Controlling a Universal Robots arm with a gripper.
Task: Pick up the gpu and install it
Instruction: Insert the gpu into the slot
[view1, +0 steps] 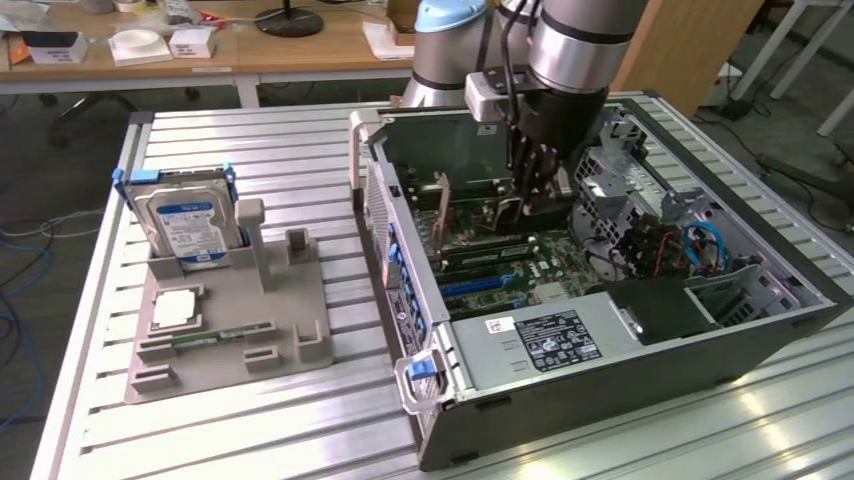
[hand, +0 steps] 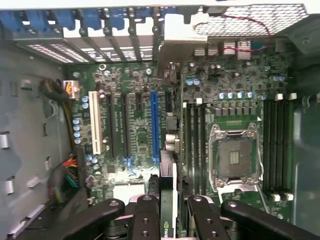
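The fingers (hand: 148, 216) gripped what seemed the gpu (hand: 168, 167) edge-on: light, stiff, fragile, best pinched along its bare edge.

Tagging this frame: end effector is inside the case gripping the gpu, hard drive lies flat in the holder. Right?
One thing is off. The hard drive stands upright in the holder, not flat; the exterior view shows it. The rest holds: the end effector is inside the case, gripping the gpu.
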